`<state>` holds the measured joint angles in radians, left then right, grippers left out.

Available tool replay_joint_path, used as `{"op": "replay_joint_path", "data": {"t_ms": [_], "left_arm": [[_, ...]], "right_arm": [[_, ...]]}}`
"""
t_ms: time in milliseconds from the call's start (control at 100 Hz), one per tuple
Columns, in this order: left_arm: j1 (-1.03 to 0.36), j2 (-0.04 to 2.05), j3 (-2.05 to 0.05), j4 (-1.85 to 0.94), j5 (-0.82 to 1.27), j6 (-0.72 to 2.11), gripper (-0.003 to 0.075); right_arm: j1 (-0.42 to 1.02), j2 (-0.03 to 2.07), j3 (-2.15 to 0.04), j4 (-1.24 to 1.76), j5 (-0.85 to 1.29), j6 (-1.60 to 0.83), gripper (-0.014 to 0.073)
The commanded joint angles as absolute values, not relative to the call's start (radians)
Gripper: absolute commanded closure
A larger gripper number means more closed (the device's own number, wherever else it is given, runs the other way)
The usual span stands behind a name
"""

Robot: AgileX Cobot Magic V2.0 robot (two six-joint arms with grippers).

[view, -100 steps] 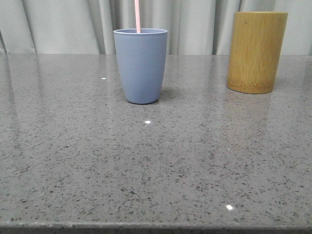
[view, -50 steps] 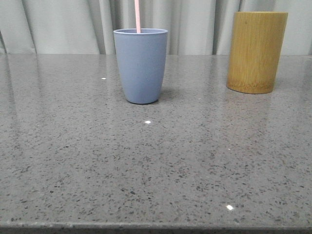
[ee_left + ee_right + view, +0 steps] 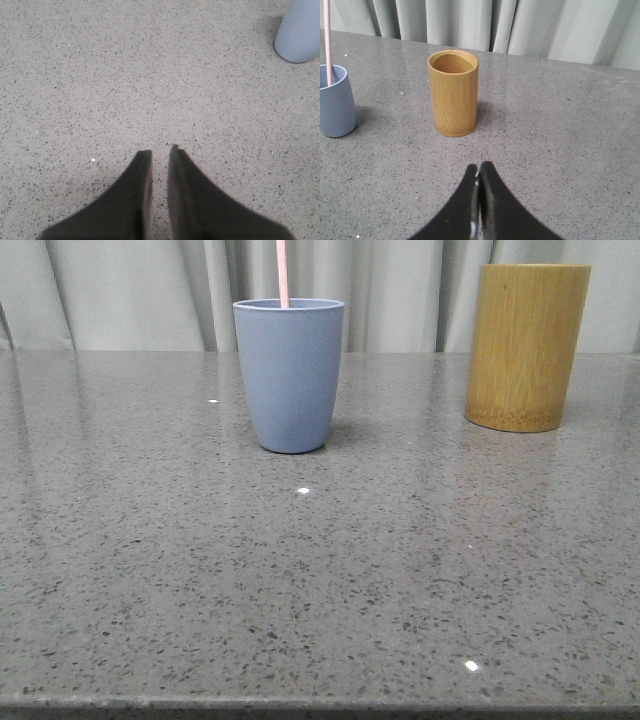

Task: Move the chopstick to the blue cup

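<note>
The blue cup (image 3: 290, 380) stands upright at the back middle of the grey stone table (image 3: 320, 580). The pale pink chopstick (image 3: 282, 270) stands inside it and rises past the top of the front view. In the right wrist view the blue cup (image 3: 336, 107) holds the chopstick (image 3: 327, 35) against its rim. My left gripper (image 3: 160, 150) hovers over bare table, far from the blue cup (image 3: 299, 32), its fingers a narrow gap apart with nothing between them. My right gripper (image 3: 479, 167) is shut and empty, on the near side of the bamboo cylinder.
A tall yellow-brown bamboo cylinder (image 3: 525, 345) stands at the back right, open-topped and with nothing inside in the right wrist view (image 3: 453, 95). Grey curtains (image 3: 150, 290) hang behind the table. The table's front edge (image 3: 320, 705) runs along the bottom.
</note>
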<state>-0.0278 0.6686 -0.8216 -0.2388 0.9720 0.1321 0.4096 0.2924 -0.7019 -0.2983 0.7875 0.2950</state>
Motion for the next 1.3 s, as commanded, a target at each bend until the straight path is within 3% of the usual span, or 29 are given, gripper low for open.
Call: {"op": "replay_joint_path", "data": {"t_ms": [0,900,1070,1290], "left_arm": [[-0.024,0.668,-0.847,-0.253,0.916,0.135,0.0739],[-0.039,0.670,-0.844,-0.261,0.913,0.135,0.0739],[-0.041,0.618,-0.780,-0.253,0.763,0.135,0.0739],[-0.041,0.421,-0.574,-0.253,0.421,0.135,0.0739]], "right_arm": [[0.404,0.303,-0.723,-0.330,0.711,0.297,0.0662],[0.404,0.303,-0.723,-0.330,0.711,0.297,0.0662],[0.404,0.303,-0.723,-0.330,0.711,0.297,0.0662],[0.404,0.303,-0.723,-0.330,0.711,0.297,0.0662]]}}
